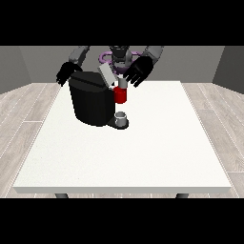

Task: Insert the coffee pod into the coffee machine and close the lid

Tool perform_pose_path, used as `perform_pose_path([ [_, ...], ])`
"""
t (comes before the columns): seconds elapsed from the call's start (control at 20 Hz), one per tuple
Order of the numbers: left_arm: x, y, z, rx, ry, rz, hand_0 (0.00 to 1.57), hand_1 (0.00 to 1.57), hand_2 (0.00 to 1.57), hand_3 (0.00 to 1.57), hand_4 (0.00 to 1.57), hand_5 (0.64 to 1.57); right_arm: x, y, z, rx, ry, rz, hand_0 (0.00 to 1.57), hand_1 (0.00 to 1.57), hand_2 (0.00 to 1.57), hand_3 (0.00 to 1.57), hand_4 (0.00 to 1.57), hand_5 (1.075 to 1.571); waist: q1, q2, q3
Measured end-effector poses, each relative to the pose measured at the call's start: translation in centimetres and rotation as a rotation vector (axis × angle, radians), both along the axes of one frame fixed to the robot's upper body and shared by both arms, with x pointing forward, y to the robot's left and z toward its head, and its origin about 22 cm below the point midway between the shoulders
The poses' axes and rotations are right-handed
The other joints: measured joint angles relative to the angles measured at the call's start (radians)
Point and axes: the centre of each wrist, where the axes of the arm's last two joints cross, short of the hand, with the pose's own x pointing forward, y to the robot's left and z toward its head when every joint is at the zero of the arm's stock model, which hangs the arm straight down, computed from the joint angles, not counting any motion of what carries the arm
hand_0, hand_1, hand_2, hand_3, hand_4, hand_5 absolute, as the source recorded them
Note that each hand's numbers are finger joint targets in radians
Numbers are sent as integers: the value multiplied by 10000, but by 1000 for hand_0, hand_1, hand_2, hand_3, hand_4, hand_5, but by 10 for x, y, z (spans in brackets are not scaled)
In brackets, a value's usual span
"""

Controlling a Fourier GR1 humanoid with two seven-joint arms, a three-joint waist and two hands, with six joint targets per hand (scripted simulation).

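A black coffee machine (90, 101) stands on the white table (157, 143) at the left of middle. Its grey lid (106, 75) is tilted up and open. A small pod-like piece (122, 84) is held just above the machine's red front part (120, 96). The hand at the view's right (138, 71) hovers just above and right of that piece with its fingers spread downward, holding it at their tips. The hand at the view's left (68, 72) hangs behind the machine's top left corner, fingers relaxed.
A small grey cup (121, 116) stands on the machine's drip base (119, 125). The table's front edge (124, 189) runs along the bottom, with wooden floor around it.
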Motion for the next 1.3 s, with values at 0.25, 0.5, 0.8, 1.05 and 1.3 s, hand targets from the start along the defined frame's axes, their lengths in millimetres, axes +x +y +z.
perform_pose_path([
  [0.25,1,-3,-2,64,34,-90,1229,1229,1283,1207,511,1571,1,-4,1,127,-80,-138,0,0,0,0,512,1571,42,165,0],
  [0.5,2,-11,-5,123,19,-102,1179,1179,1253,1183,493,1571,-1,-4,-1,264,-63,-61,0,0,0,0,538,1571,-54,170,0],
  [0.8,3,-16,-5,181,6,-284,1204,1204,1279,1208,521,1571,-3,-7,-5,275,-145,-133,0,0,0,0,442,1571,16,202,5],
  [1.05,3,-18,-13,253,204,-305,1185,1185,1250,1184,491,1571,-4,-11,-8,337,-100,-292,0,0,0,0,433,1571,123,114,6],
  [1.3,3,-17,-10,249,182,-259,1230,1230,1274,1180,481,1571,-1,-15,-3,336,-192,-321,0,0,0,0,437,1571,131,204,15],
])
